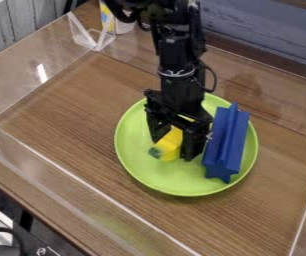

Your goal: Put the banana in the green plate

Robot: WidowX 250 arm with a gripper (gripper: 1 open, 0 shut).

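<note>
The banana [167,147], small, yellow and dark-tipped, lies inside the green plate [134,158], left of its middle. My gripper [173,134] hangs straight down over it, open, with one black finger on each side of the banana's upper end. The fingers hide part of the banana. Whether either finger still touches it I cannot tell.
A long blue ridged block [225,140] lies in the right half of the plate, close to my finger on that side. The plate sits on a wooden tabletop [76,110] enclosed by clear plastic walls [22,60] on the left and front.
</note>
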